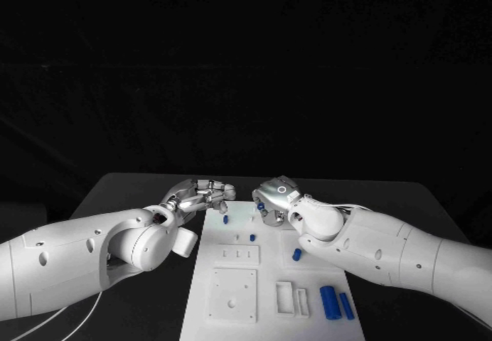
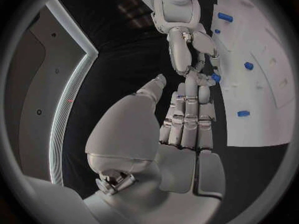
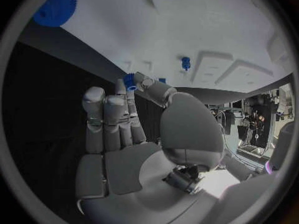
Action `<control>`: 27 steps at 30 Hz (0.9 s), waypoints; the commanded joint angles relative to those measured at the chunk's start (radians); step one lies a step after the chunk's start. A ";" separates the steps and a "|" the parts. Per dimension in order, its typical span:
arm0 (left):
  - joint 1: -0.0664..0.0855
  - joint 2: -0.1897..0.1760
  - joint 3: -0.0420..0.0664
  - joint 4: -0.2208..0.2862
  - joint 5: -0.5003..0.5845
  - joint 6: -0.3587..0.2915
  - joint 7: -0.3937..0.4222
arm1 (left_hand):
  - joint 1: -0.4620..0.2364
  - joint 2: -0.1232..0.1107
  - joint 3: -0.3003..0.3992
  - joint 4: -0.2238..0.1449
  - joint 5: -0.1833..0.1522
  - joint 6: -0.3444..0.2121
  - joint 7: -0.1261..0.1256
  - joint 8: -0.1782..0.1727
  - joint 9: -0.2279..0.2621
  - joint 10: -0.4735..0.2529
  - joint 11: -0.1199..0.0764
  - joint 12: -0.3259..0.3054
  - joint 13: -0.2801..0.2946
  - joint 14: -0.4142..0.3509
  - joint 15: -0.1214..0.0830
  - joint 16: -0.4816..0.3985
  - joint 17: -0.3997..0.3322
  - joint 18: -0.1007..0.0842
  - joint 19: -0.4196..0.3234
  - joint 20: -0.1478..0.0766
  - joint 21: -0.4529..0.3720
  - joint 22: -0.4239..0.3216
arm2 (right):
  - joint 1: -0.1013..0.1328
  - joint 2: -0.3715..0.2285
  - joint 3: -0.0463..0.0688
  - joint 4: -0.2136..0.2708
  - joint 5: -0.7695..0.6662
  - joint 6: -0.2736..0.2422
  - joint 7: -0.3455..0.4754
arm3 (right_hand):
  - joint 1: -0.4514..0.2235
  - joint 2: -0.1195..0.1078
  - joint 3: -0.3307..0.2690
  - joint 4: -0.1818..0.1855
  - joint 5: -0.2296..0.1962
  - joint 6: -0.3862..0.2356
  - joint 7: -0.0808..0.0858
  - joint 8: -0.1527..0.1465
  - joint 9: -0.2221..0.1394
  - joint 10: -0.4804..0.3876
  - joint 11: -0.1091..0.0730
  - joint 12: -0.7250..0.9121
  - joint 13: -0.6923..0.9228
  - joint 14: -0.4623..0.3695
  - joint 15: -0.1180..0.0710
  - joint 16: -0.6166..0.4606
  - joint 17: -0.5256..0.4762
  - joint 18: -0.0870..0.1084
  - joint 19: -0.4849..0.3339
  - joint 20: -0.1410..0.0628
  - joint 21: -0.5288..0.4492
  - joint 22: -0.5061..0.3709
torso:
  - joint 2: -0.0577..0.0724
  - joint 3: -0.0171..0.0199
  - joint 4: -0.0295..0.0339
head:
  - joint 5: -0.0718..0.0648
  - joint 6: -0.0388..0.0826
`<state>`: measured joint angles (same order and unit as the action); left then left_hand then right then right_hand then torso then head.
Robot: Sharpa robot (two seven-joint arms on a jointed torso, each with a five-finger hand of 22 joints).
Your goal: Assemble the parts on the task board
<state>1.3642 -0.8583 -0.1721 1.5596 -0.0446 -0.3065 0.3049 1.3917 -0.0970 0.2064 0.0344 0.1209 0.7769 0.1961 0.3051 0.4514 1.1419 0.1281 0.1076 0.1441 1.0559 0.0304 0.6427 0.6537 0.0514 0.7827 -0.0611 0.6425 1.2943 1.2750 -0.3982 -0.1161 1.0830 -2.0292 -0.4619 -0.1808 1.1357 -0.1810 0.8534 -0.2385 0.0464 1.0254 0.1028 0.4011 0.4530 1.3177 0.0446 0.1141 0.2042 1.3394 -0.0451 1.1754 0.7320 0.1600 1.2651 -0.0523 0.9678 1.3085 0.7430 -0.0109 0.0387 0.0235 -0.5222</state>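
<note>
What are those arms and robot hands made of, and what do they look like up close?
Both arms wear smooth, rounded white shells with small dark dots on them. The left robot hand and right robot hand are silver, with many jointed, segmented fingers. A thin white cable trails beneath the left arm, and another loops near the right wrist.

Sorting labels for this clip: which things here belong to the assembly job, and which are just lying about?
Job:
task board
blue part pinched by right hand
left hand
small blue pieces on board

Lying about:
black table

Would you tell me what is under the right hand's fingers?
A small blue part pinched at the fingers, above the white task board. The board beneath the right hand is covered.
</note>
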 commanded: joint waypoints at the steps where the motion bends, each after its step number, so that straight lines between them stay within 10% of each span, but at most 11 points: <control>1: 0.003 0.003 0.001 0.002 -0.004 0.010 0.006 | -0.005 -0.001 0.005 0.000 0.003 -0.010 0.000 -0.003 -0.001 -0.001 0.003 -0.007 0.001 -0.005 -0.001 0.002 0.001 0.010 0.000 -0.005 0.006 -0.002 | 0.000 0.007 0.000 -0.009 -0.035 -0.003 -0.011 | 0.008 -0.004 0.003 0.005 0.003 0.007 0.002 0.001 0.002 0.023 -0.009 -0.001 0.055 -0.028 -0.031 0.003 -0.001 0.102 0.014 -0.022 0.005 0.018 | 0.001 -0.0002 -0.0005 | 0.003 0.000; 27: 0.027 0.009 0.001 0.024 -0.009 0.005 0.005 | -0.006 -0.002 0.007 -0.002 0.003 -0.009 0.000 -0.004 -0.001 0.000 0.003 -0.008 0.002 -0.006 -0.001 0.002 0.000 0.009 0.000 -0.005 0.007 -0.002 | 0.000 0.049 0.000 -0.074 -0.019 0.007 0.019 | 0.009 -0.008 0.005 0.010 0.003 0.007 0.002 0.000 0.002 0.023 -0.008 -0.003 0.057 -0.028 -0.031 0.005 -0.003 0.102 0.014 -0.022 0.006 0.018 | 0.021 -0.0113 0.0191 | -0.001 0.002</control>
<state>1.3883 -0.8515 -0.1720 1.5793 -0.0485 -0.3071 0.3043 1.3917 -0.0970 0.2087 0.0321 0.1209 0.7733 0.1996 0.3051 0.4516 1.1419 0.1279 0.1035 0.1448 1.0559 0.0304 0.6427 0.6536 0.0468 0.7828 -0.0607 0.6425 1.2935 1.2749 -0.3506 -0.1164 1.0101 -2.0415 -0.4611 -0.1724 1.1336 -0.1912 0.8571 -0.2345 0.0424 1.0248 0.1025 0.4005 0.4549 1.3202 0.0424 0.1060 0.2627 1.3413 -0.0470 1.1754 0.7302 0.1600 1.2650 -0.0559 0.9678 1.3085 0.7594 -0.0206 0.0554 0.0222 -0.5212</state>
